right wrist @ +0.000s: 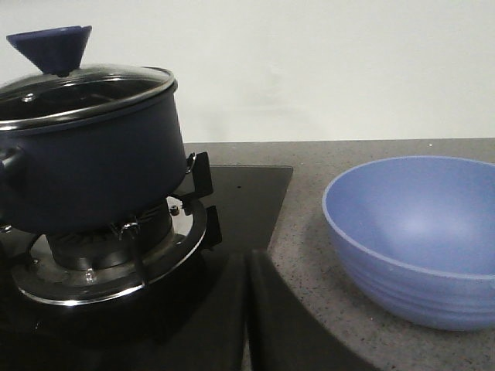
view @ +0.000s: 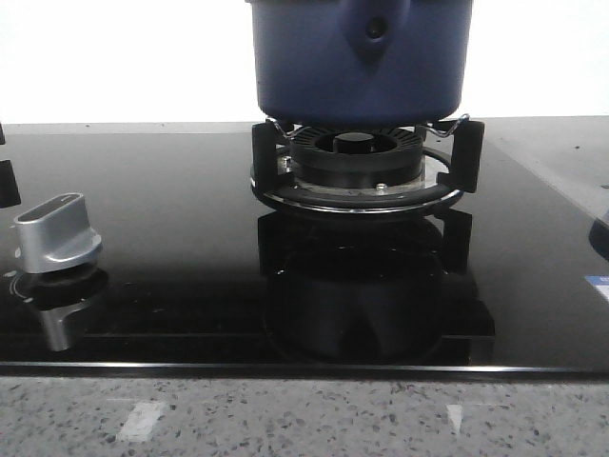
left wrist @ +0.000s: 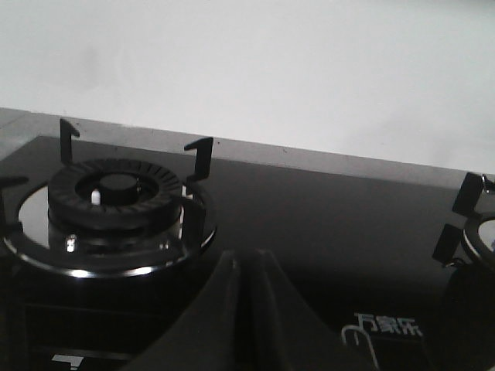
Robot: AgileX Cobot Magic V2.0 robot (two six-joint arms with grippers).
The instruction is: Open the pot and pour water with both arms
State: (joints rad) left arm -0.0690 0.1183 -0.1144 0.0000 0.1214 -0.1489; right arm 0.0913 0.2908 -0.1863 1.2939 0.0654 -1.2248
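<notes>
Left gripper (left wrist: 246, 267): fingers pressed together, nothing held, low over the black glass hob (left wrist: 325, 232). An empty burner (left wrist: 114, 193) lies at about 10 o'clock from the fingertips; its pan supports carry nothing.

Right gripper (right wrist: 247, 267): fingers likewise closed on nothing, at the hob's edge. The pot (right wrist: 89, 162) stands at about 10 o'clock from these fingertips; the blue bowl (right wrist: 418, 232) sits at about 2 o'clock on the grey speckled counter (right wrist: 309, 255), apart from the hob.

Position of the task item: in the front view the pot (view: 360, 67) rests on the pan supports of the right-hand burner (view: 360, 167), side handle facing the camera. The glass lid (right wrist: 81, 89) with its blue cone knob (right wrist: 50, 46) is seated; neither arm touches anything.

Step in hand (judged): lid removal, not yet begun.
1. Open the jaws before approach; both are shut.
2. Take the cone knob from above. Its sides taper downward, so grip under the wide top.
3. Lift straight up to avoid dragging the pot off its supports.
4. Steady the pot with the other arm before tilting toward the bowl.

Count:
- Pots: 1
- Lids: 1
- Bowls: 1
- Burners: 2
- Control knob (view: 57, 233): 1 visible
- Grippers: 2
</notes>
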